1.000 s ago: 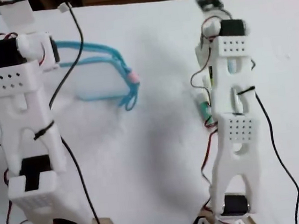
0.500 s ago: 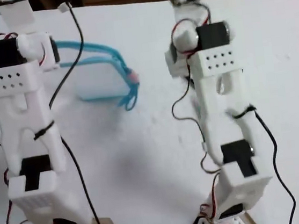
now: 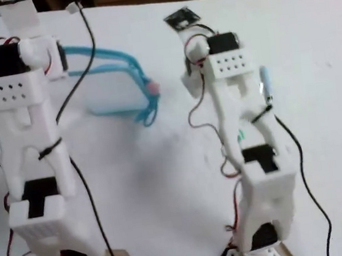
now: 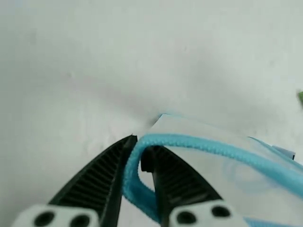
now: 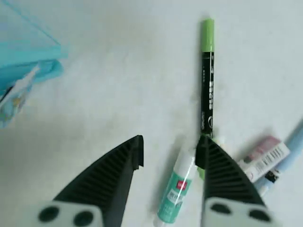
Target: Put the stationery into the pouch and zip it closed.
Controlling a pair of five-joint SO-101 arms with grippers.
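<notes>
the pouch (image 3: 114,88) lay on the counter (image 3: 309,38) toward the left, its edge pinched between the fingers of the left gripper (image 4: 138,146). well apart to the right lay the marker (image 5: 207,85), a small tube (image 5: 177,187) just beside it, both below the spread fingers of the right gripper (image 5: 171,144).

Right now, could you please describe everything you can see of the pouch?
The pouch looks like frosted, translucent plastic edged with a light blue zipper band. It lies on the white table ahead of the left arm, and its mouth appears to gape open. A small pink tag sits at the end nearest the other arm, with blue loops beside it. The left gripper pinches the blue band at one corner.
</notes>
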